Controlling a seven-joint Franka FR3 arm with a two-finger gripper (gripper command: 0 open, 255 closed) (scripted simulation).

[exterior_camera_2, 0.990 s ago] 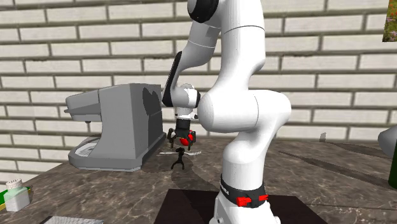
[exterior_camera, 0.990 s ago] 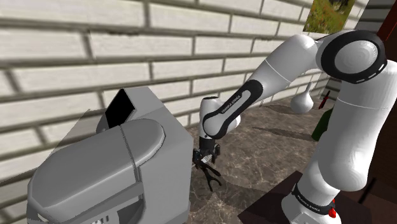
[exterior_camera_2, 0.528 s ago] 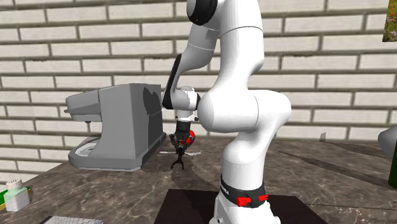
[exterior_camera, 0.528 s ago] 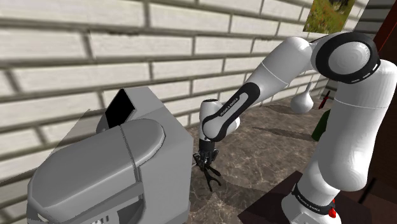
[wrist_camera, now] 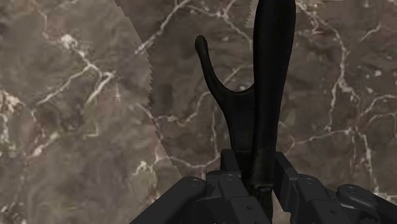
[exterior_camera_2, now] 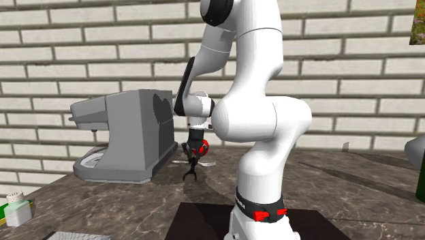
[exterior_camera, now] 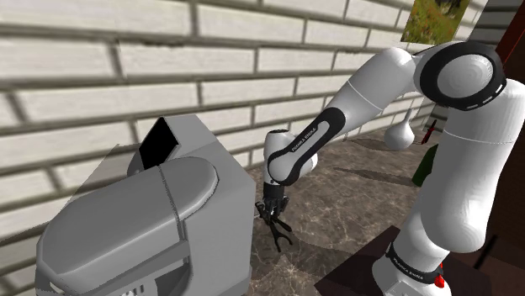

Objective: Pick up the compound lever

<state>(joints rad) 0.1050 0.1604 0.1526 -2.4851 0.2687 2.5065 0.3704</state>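
Slipping looks the main risk: the jaws are clenched on one end of the black compound lever (wrist_camera: 264, 95), whose forked length hangs beyond them toward the counter (wrist_camera: 76, 127), so it may swivel or drop on lifting. Its curved prong could also snag the grey coffee machine (exterior_camera: 151, 210) just beside the jaws. Dark brown veined marble lies beneath the jaws; a white brick wall (exterior_camera_2: 340, 68) stands behind them.

The counter (wrist_camera: 76, 127) under me looks like polished brown marble with white veins. The compound lever (wrist_camera: 270, 76) is smooth black with a dull sheen, and my claw (wrist_camera: 254, 181) is matt black. My arm (exterior_camera: 370, 84) has a glossy white shell; the machine (exterior_camera: 135, 210) is matt grey.
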